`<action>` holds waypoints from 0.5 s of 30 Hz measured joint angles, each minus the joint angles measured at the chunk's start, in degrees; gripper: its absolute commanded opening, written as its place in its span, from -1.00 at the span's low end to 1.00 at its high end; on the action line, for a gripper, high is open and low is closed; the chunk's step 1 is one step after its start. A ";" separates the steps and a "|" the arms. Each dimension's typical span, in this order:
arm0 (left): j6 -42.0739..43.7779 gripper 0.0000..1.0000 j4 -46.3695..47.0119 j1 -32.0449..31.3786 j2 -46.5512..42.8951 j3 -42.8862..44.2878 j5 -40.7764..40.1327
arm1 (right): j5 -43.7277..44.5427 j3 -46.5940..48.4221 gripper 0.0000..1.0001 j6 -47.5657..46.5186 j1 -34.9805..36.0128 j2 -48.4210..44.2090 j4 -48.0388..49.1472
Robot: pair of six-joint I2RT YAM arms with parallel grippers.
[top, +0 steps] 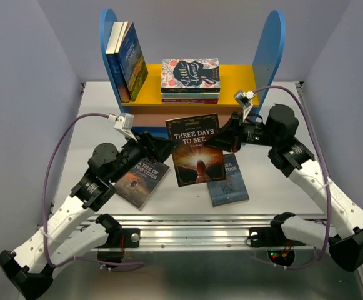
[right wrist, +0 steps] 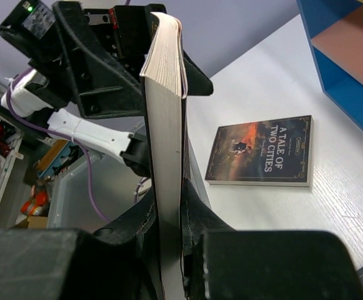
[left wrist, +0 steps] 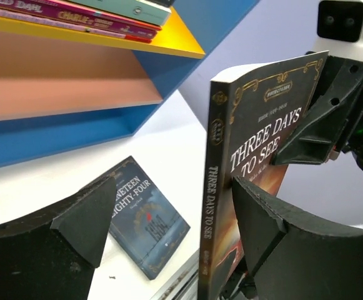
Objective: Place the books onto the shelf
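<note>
"Three Days to See" [top: 195, 150] stands upright above the table, with my right gripper [top: 222, 139] shut on its right edge; the page block [right wrist: 167, 125] is pinched between the pads [right wrist: 197, 206]. My left gripper [left wrist: 172, 187] is open and straddles the book's spine [left wrist: 213, 206]. One finger sits by the front cover and the other stands well clear. "A Tale of Two Cities" [top: 142, 181] lies flat at the left, and "Nineteen Eighty-Four" [top: 229, 181] lies flat at the right. Two books [top: 126, 59] lean on the shelf's [top: 268, 44] yellow board.
A flat stack topped by the floral "Little Women" cover [top: 190, 78] lies in the middle of the yellow board. The brownish middle board [left wrist: 62, 75] sits under it. Grey walls close in both sides, and a metal rail [top: 200, 228] runs along the table's near edge.
</note>
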 measured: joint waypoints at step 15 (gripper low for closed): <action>-1.95 -1.00 10.82 4.90 5.90 -1.84 20.33 | -0.28 0.98 -0.99 -0.72 -0.11 5.90 1.70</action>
